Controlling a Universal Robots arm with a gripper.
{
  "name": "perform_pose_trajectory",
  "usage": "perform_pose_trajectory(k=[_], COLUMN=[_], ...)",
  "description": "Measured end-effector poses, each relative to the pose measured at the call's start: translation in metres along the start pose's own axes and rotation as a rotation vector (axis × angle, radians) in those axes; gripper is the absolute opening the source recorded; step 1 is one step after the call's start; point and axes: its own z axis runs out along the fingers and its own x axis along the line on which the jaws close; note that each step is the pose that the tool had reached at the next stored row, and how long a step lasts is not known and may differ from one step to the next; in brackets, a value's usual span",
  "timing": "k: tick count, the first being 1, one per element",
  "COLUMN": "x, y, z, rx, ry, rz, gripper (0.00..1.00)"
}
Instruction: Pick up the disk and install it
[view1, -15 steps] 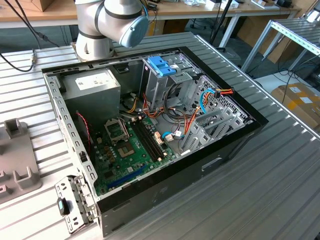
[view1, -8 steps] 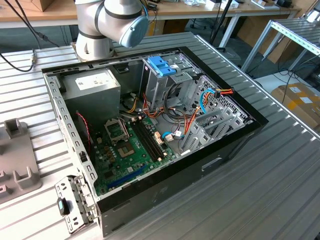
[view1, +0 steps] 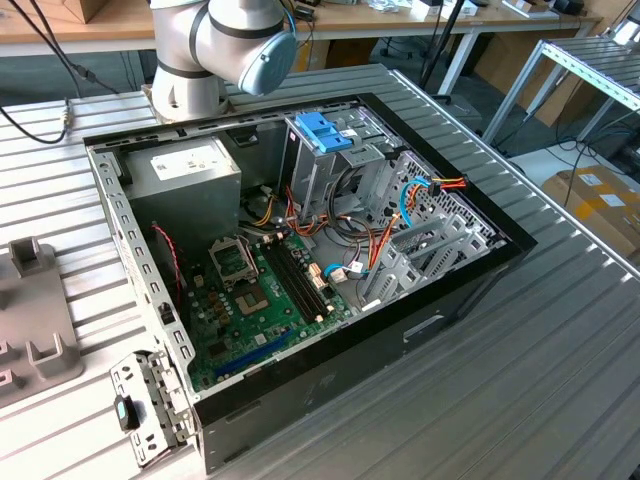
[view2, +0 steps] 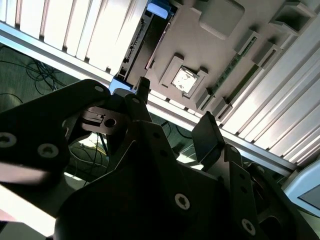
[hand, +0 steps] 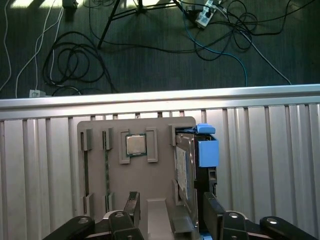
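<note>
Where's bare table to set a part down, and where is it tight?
Bare ribbed table lies past the computer case on the exterior view's right. Crowded: inside the case, around drive cage and cables, and the grey tray on the exterior view's left.

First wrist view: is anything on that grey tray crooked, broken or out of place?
Nothing stands out. The dark hard drive in its blue plastic carrier stands on edge in a slot of the grey holder tray, and the square silver chip lies squarely in its recess.
</note>
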Motion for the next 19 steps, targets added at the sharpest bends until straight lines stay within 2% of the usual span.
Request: perform_pose_trajectory(k=[19], x=[-0.0023], y=[-0.0001], z=[0.006], rx=[0.0001], ry=[0.0], rz=[-0.001], gripper=[0.62])
